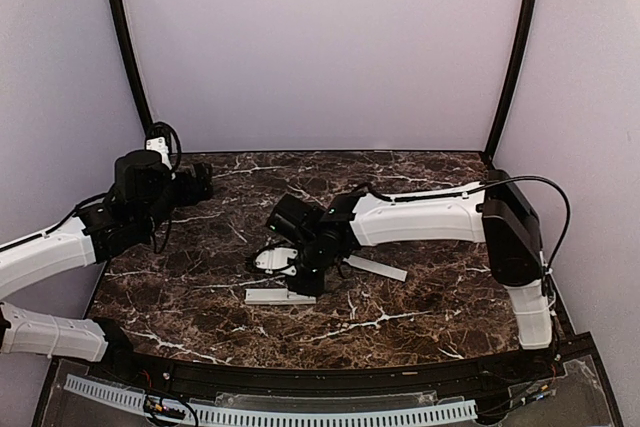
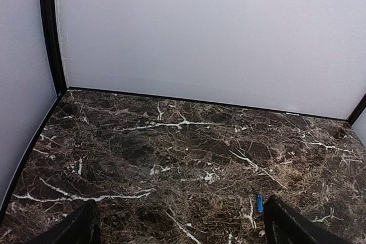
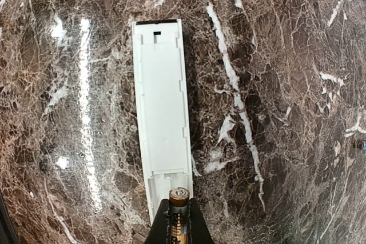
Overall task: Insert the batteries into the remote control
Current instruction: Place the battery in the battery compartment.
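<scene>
At one end of the remote (image 3: 163, 112), the right pincer (image 3: 178, 224) is clamped on a battery (image 3: 178, 197); the left pincer (image 2: 182, 230) gapes wide, empty, well above the table.

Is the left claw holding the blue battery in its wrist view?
No, the blue battery lies on the table, while the left claw stands open and empty.

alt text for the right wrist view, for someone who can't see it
The right gripper, shut on a copper-and-black battery, holds it at the near end of the white remote control, which lies open side up on a dark marble table.
</scene>
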Robot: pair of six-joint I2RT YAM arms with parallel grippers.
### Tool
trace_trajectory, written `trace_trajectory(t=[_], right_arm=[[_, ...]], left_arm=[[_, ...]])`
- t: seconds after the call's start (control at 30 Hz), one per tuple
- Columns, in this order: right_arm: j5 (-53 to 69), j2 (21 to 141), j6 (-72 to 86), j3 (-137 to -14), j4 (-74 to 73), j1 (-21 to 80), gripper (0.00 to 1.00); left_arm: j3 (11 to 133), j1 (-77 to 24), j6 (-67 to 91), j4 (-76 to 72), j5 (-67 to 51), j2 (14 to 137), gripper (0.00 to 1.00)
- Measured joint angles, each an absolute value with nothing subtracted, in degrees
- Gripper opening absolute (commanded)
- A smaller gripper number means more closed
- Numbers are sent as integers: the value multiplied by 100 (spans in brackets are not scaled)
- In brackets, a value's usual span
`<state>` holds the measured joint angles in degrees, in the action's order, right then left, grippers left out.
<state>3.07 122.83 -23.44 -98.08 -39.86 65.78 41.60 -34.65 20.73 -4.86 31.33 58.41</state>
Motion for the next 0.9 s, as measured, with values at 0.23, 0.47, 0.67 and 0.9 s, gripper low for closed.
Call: trace_trajectory(t=[0.23, 0.47, 0.67, 0.9], right_arm=[[121, 12322, -2467, -9795, -3970, 6641, 0], [-158, 12328, -2574, -9684, -3874, 6709, 4], [-274, 12381, -2648, -9684, -3782, 6740, 10], [-283, 12446, -2696, -9684, -3765, 6742, 14]], left_arm=[[4152, -3446, 2071, -602, 3070, 5933, 99], [4152, -3406, 2067, -652, 3055, 5940, 99], [4152, -3365, 2062, -679, 3035, 5940, 99], [4150, -3347, 2058, -679, 3035, 5940, 99]])
